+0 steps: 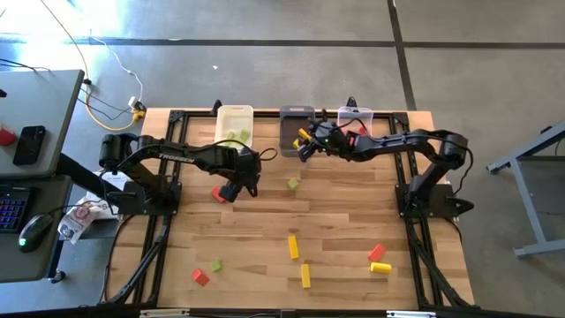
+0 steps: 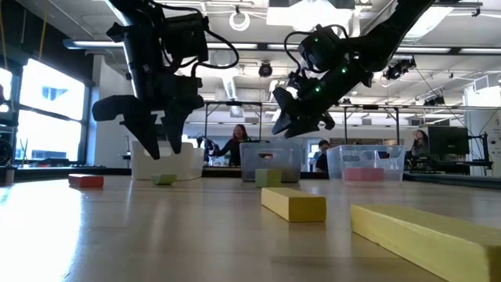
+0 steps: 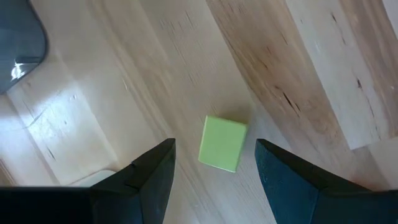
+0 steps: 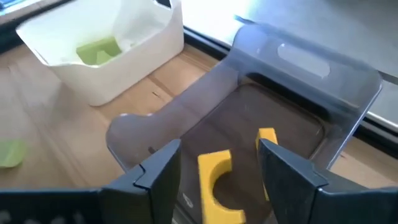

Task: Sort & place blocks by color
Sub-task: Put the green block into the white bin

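Green is sitting between the spread fingers of the left gripper (image 3: 214, 180), which is hovering over a light green block (image 3: 222, 143) on the wooden worktop (image 1: 335, 225); a skewed descent risks nudging that block aside. "TROSSEN" is showing in white along the left arm. Further right, the right gripper (image 4: 217, 165) is hanging with jaws apart above the dark grey bin (image 4: 292, 87), a yellow arch-shaped block (image 4: 217, 180) between them and possibly bouncing out or catching on a finger.

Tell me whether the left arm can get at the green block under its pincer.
Probably yes: the left pincer hangs open right over the green block, which lies alone on bare table.
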You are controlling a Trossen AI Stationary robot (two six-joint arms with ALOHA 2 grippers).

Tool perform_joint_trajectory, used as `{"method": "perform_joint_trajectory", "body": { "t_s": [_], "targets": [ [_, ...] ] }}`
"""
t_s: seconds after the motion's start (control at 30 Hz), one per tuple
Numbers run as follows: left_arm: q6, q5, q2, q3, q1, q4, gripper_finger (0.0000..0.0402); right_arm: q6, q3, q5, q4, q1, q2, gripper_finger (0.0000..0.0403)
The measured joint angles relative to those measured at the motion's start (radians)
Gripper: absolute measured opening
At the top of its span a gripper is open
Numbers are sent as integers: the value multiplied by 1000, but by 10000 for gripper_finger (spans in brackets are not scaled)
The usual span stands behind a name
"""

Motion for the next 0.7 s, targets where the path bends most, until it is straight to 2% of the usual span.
{"method": "perform_joint_trajectory", "body": {
  "t_s": [0.23,0.5,0.7],
  "targets": [
    [33,-1,14,0,0,1,206,0,0,-50,0,2,-63,197],
    [33,-24,88,0,0,8,206,-19,0,-43,2,54,-96,197],
    [-9,-108,137,0,1,20,206,-35,0,-41,0,82,-96,197]
  ]
}}
